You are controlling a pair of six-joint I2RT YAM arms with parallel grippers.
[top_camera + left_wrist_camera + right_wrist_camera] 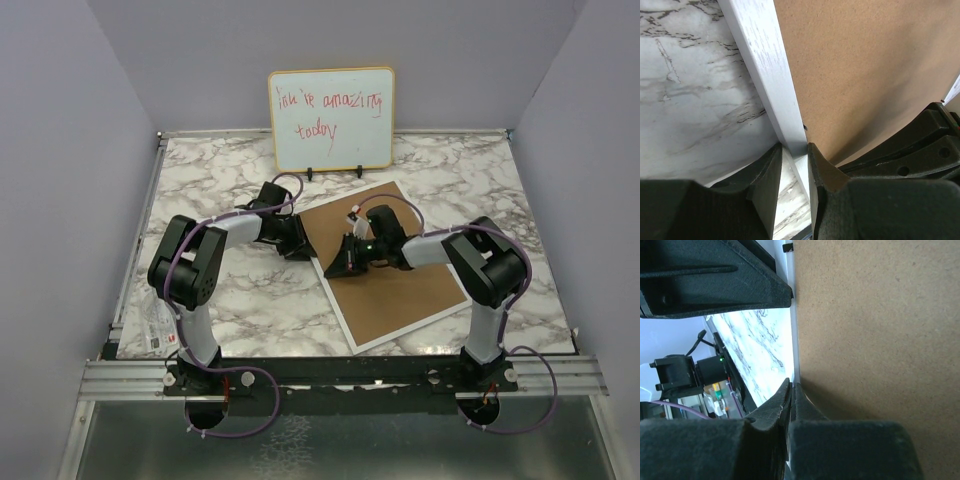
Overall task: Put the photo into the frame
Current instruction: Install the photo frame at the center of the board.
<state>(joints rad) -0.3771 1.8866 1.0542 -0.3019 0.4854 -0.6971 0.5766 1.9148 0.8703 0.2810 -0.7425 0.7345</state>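
Note:
The frame (340, 312) lies face down on the marble table, and its thin white rim surrounds the brown backing board (400, 285). The photo is hidden. My left gripper (300, 243) is on the frame's left edge. In the left wrist view its fingers straddle the white rim (765, 65) and close on it (795, 147), with the board (865, 65) to the right. My right gripper (335, 265) is on the same left edge, close beside the left one. In the right wrist view it is shut (791, 385), tips at the thin white rim (794, 330) beside the board (875, 340).
A wood-edged whiteboard (330, 118) with red handwriting stands at the back. A clear packet (158, 325) lies at the table's left edge. The left gripper's finger (715, 280) shows close by in the right wrist view.

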